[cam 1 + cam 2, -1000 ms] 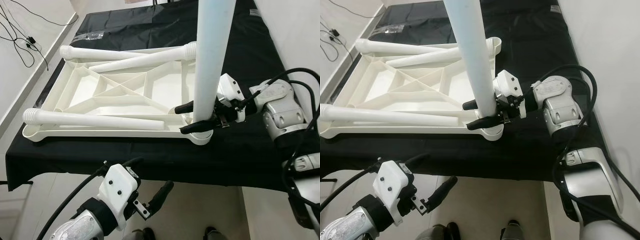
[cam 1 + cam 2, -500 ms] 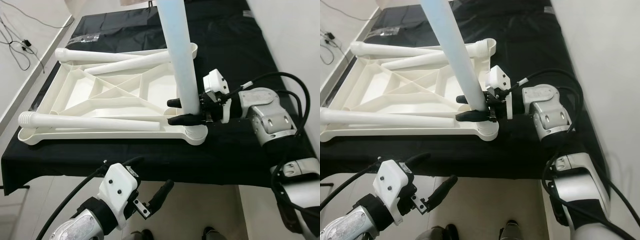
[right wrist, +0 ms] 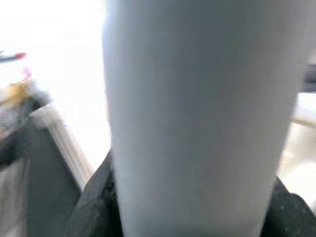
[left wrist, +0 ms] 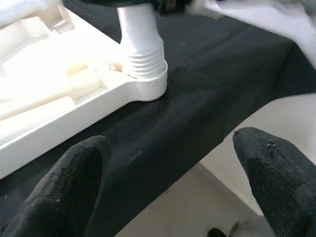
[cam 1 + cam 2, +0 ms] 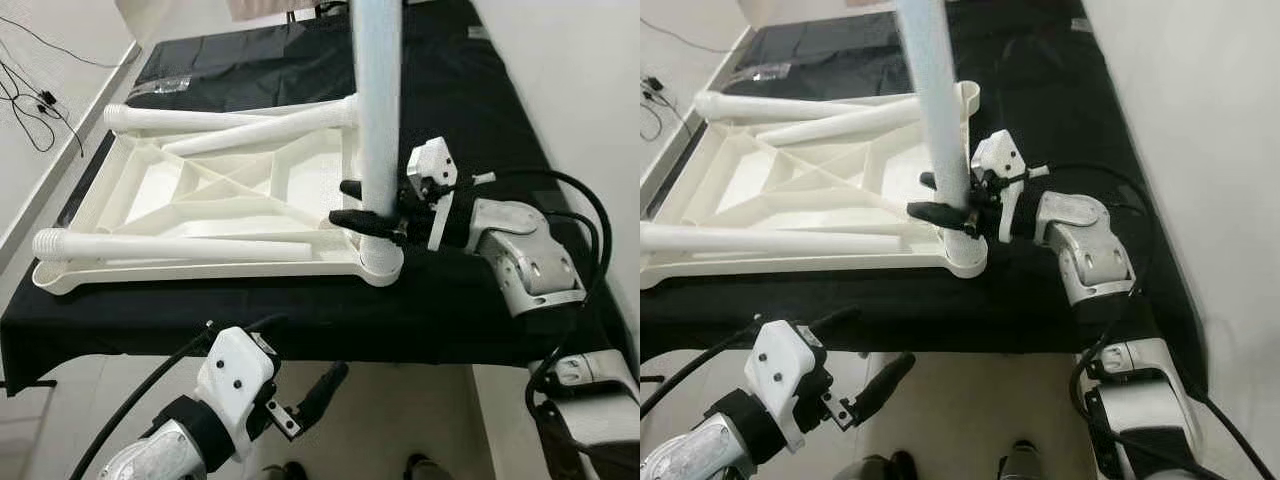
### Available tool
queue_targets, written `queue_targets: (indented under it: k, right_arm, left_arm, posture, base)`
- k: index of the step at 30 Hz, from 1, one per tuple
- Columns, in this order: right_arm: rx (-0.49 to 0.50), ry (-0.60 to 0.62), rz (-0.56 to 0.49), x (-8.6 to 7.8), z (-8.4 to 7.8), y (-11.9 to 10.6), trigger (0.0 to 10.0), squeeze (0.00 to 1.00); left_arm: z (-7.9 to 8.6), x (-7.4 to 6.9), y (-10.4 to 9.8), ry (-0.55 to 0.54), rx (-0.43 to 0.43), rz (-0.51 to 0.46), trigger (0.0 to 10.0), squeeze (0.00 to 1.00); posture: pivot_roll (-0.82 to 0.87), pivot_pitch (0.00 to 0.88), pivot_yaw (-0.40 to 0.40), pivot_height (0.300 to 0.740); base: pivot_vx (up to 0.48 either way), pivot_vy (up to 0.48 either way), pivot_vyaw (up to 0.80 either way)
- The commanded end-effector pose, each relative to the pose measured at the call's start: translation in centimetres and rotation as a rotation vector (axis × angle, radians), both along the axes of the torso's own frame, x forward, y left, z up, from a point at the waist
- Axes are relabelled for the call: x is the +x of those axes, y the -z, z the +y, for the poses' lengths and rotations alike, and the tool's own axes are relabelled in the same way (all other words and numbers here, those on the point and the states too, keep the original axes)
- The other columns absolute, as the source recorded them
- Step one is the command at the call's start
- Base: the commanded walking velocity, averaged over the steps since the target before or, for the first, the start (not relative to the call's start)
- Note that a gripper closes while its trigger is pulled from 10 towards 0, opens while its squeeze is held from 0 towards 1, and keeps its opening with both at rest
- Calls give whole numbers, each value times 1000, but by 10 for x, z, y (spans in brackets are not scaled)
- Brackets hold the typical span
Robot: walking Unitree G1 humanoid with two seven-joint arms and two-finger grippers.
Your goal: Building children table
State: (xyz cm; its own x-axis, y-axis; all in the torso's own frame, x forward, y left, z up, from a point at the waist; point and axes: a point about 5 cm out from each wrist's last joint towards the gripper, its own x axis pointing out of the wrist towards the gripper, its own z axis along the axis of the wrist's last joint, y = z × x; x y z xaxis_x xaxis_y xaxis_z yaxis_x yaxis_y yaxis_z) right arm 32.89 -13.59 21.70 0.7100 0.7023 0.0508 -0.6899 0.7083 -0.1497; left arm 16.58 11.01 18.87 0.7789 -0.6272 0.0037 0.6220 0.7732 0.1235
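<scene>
The white tabletop lies upside down on a bench covered in black cloth, its ribbed underside up. It fills most of the bench's left half, and its near long side runs close along the bench's front edge. A strip of bare black cloth lies between the tabletop's right end and the bench's right edge, which stands close to a white wall. More bare cloth stretches towards the far edge. Three loose legs lie across the tabletop, one near the front side and two near the far side.

An upright leg stands in the socket at the tabletop's near right corner, its threaded end seated in the collar. The right pincer reaches in from the right side and is clenched round this leg low down, just above the socket, one finger on each side.

The left pincer hangs below and in front of the bench's front edge, over the floor, its fingers spread apart and grasping nothing.

Compared with half a second ago, the upright leg stands straighter, where it leaned away to the left before. The right arm's elbow has swung nearer the front edge.
</scene>
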Motion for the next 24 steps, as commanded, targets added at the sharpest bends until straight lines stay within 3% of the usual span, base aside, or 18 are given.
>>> queue_targets:
  k: [1,3,4,5,14,24]
  right_arm:
    - [-153,413,355,-19,-26,85,10000,0]
    - [-153,413,355,-19,-26,85,10000,0]
    - [-152,574,335,-28,-30,86,10000,0]
    - [-145,641,291,-29,-30,81,10000,0]
    - [-114,612,237,-23,-19,79,10000,0]
    - [-106,658,141,-33,-19,78,10000,0]
  left_arm:
    - [2,-1,1,0,10,16,10000,0]
    - [2,-1,1,0,10,16,10000,0]
    - [3,-1,1,1,7,17,10000,0]
    - [3,1,1,7,6,19,10000,0]
    - [2,8,4,15,8,11,10000,0]
    - [4,14,7,10,18,4,10000,0]
  posture:
    - [55,327,151,740]
    - [55,327,151,740]
    - [43,331,162,740]
    - [37,320,161,740]
    - [28,294,157,740]
    - [27,273,158,740]
  base:
    - [0,0,0]
    - [0,0,0]
    - [0,0,0]
    - [0,0,0]
    - [0,0,0]
    - [0,0,0]
